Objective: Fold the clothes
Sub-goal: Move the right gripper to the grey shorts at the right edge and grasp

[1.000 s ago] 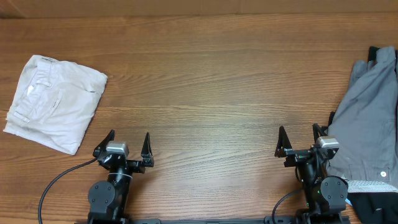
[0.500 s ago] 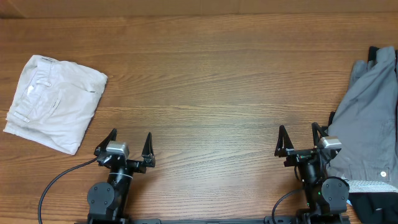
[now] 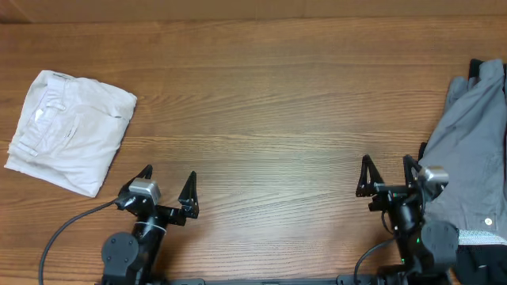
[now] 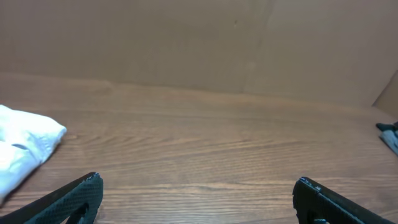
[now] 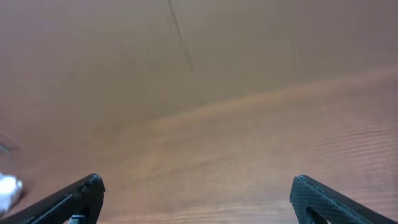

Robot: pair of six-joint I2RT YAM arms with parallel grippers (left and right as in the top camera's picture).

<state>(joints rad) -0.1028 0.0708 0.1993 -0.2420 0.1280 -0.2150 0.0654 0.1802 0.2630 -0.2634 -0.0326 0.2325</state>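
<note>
On the table (image 3: pixel 261 95) we judge the grey shorts (image 3: pixel 471 142) limp and light, best pinched at an edge; left pincer (image 3: pixel 168 172) and right pincer (image 3: pixel 386 160) gape empty.

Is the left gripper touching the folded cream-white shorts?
Apart. The overhead view shows bare wooden table between the left gripper and the folded cream-white shorts.

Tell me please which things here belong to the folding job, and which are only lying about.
For the job:
- grey shorts, at the far right, not yet folded

Only lying about:
- cream-white folded shorts, at the far left
- black garment, in the near right corner
</note>
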